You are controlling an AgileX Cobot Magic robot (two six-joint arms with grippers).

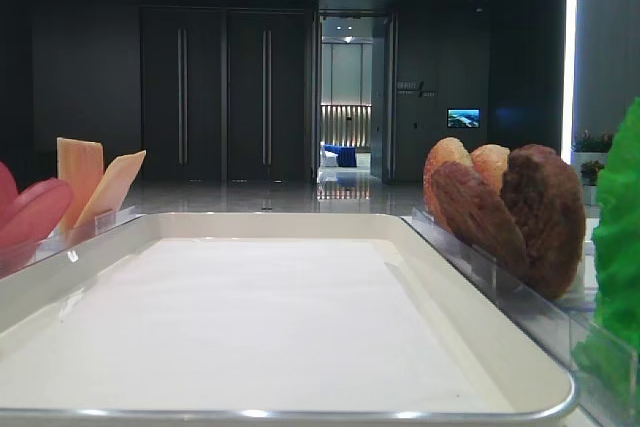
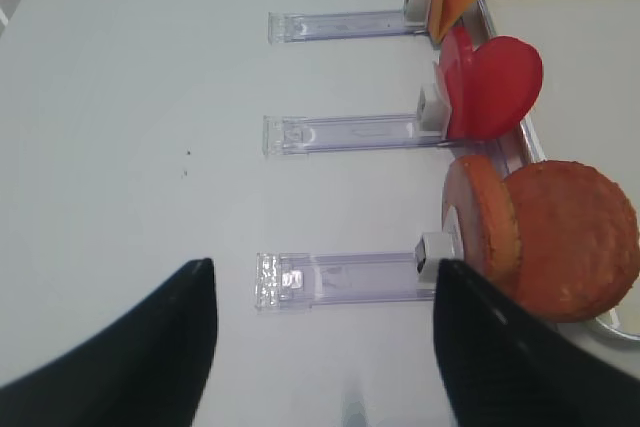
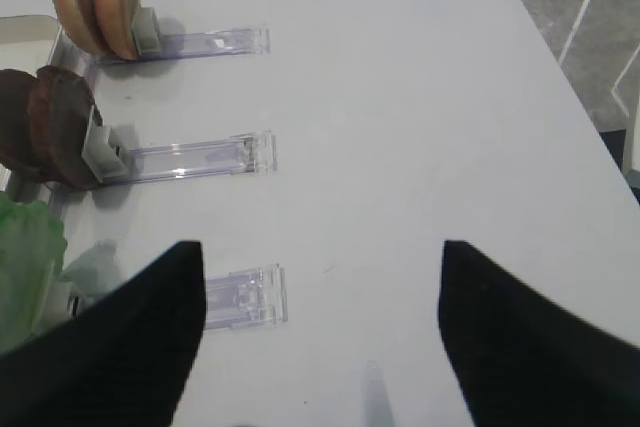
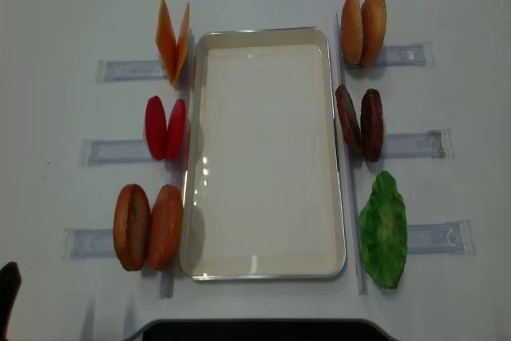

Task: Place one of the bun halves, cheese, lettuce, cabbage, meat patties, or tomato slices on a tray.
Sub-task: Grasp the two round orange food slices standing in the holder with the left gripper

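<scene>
One tray (image 4: pixel 263 269) sits central. At nine o'clock: two cheese slices (image 4: pixel 172 41), two tomato slices (image 4: pixel 165 128), two orange-brown rounds (image 4: pixel 148 227). At three o'clock: two bun halves (image 4: pixel 363 29), two meat patties (image 4: pixel 359 123), one lettuce leaf (image 4: pixel 384 230). Six clear holders (image 4: pixel 411 144).

The tray (image 4: pixel 263 265) lies flat mid-table, cream-white with a shiny rim and white lining, nothing on it. Along its left side, standing on edge in pairs: orange cheese (image 4: pixel 172 41) slices leaning apart at the far end, red tomato slices (image 4: pixel 164 128) in the middle, two orange-brown buns (image 4: pixel 148 226) nearest. Along its right side: two tan buns (image 4: pixel 363 28) far, dark rough patties (image 4: pixel 360 123) in the middle, green lettuce (image 4: pixel 384 229) nearest.
</scene>
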